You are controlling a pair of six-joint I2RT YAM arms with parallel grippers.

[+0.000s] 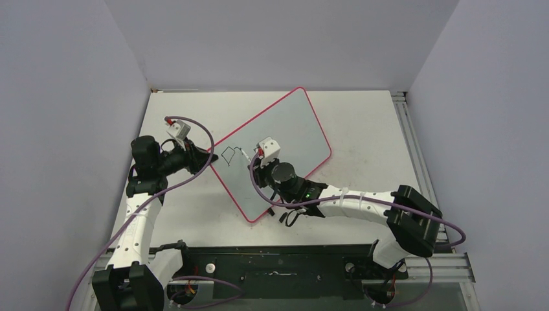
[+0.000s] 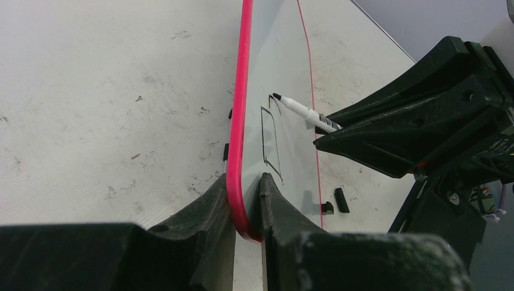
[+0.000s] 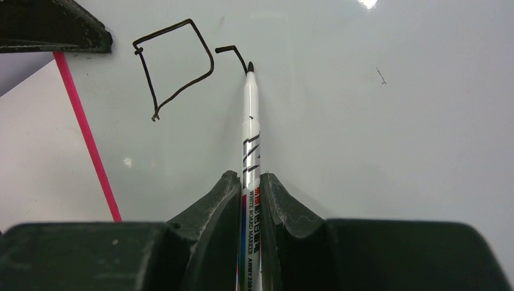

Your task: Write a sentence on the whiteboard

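Our right gripper (image 3: 250,182) is clamped on the marker (image 3: 250,115), whose tip touches the whiteboard (image 3: 376,157) at the end of a short hooked stroke. The sentence (image 3: 176,66), so far a boxy "D" plus that stroke, sits near the whiteboard's pink rim, where our left gripper (image 2: 244,183) pinches the edge.

The whiteboard (image 1: 285,129) is held tilted over the table (image 1: 369,129), turned diagonally, one corner far, the opposite corner near the arms' bases. The left gripper (image 2: 242,185) sits at the board's left edge, the rim between its fingers. The right gripper (image 3: 250,182) hangs over the board's near-left part, the marker (image 3: 250,121) between its fingers, tip touching the board. The started sentence (image 3: 211,60) lies between the two grippers, just left of the tip.
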